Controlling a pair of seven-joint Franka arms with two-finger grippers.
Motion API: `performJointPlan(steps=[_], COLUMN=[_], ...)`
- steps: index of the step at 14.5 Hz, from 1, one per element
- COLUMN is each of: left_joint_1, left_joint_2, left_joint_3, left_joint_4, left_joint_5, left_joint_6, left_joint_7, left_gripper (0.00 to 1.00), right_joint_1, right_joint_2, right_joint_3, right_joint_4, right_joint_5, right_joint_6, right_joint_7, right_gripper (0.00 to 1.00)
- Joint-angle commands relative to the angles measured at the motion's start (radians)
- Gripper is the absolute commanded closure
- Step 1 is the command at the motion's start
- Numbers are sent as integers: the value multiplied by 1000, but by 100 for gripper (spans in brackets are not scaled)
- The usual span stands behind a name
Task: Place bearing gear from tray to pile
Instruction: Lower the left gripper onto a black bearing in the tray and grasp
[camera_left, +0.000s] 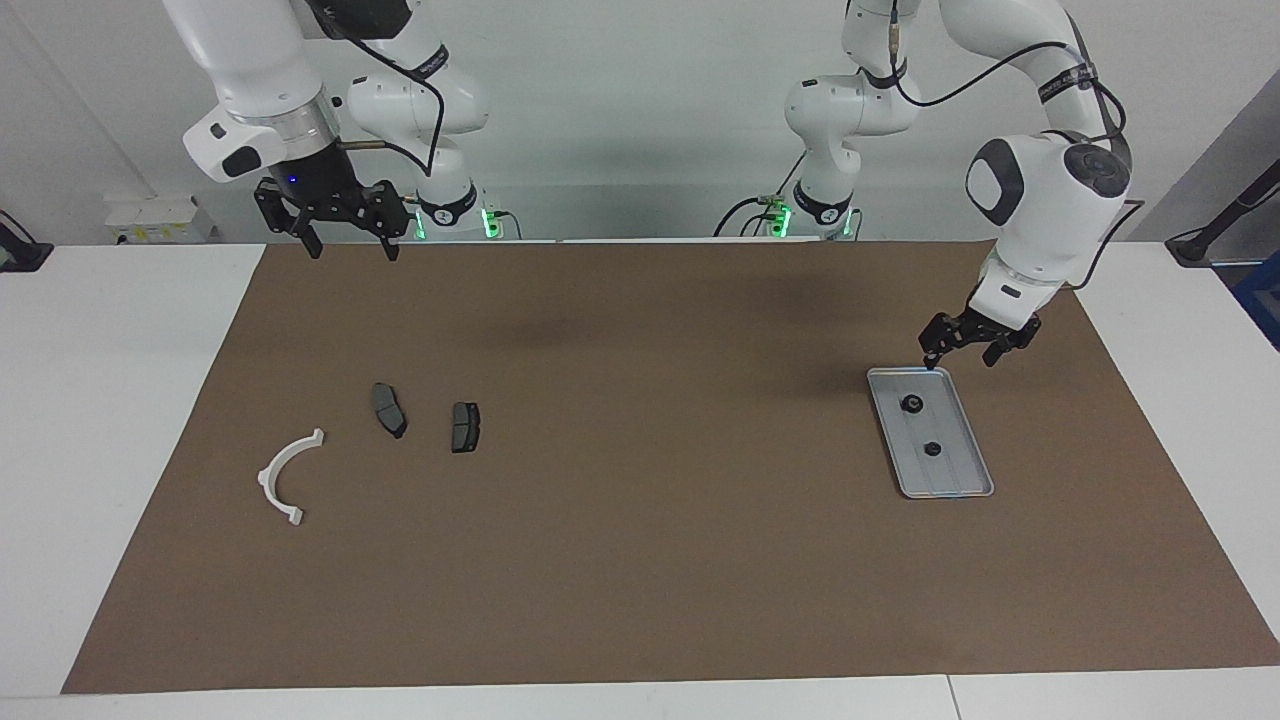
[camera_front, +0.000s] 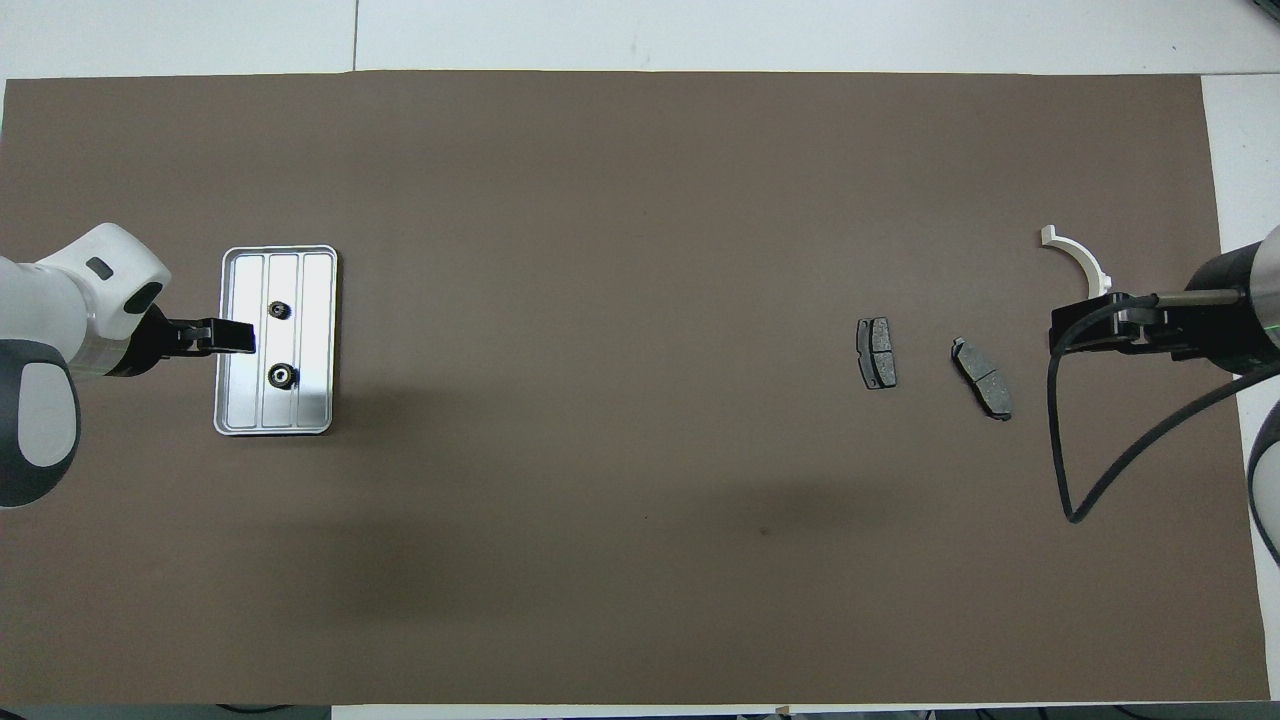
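Observation:
The silver tray (camera_left: 958, 478) lies toward the left arm's end of the table and holds two small dark bearing gears, one (camera_left: 912, 404) nearer to the robots than the other (camera_left: 932, 449). They also show in the overhead view (camera_front: 283, 376) (camera_front: 279, 310) on the tray (camera_front: 300, 412). My left gripper (camera_left: 962, 354) is open and empty, low over the middle of the tray's outer long side; it also shows in the overhead view (camera_front: 232, 337). The pile lies toward the right arm's end: a white half-ring bracket (camera_left: 268, 476) and two dark brake pads (camera_left: 389, 409) (camera_left: 466, 427). My right gripper (camera_left: 350, 246) is open, empty and raised.
A brown mat (camera_left: 640, 560) covers most of the white table. The right arm waits high over its own end of the mat; in the overhead view its gripper (camera_front: 1065, 330) covers part of the bracket (camera_front: 1080, 255), beside the pads (camera_front: 876, 352) (camera_front: 982, 376).

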Motion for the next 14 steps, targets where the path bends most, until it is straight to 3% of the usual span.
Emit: performJointPlan(steps=[1,8,14], left_joint_1=[1,3,3], left_joint_2=[29,119,147], left_joint_3=[3,3,14], left_joint_4=[-41,-46,-61], left_joint_5=[-16,-17,-16], left_joint_6=[89,170,191], left_joint_7=[22,22,45], left_gripper=[0,0,0], right_joint_1=[-9,-10,-10], right_joint_2=[-12,-12,-12], right_joint_3=[6,6,4], right_joint_4=[-5,-4,-4], right_joint_5=[-3,0,0], right_joint_6=[1,6,7], right_joint_7=[2,6,5], right_gripper=[0,0,0])
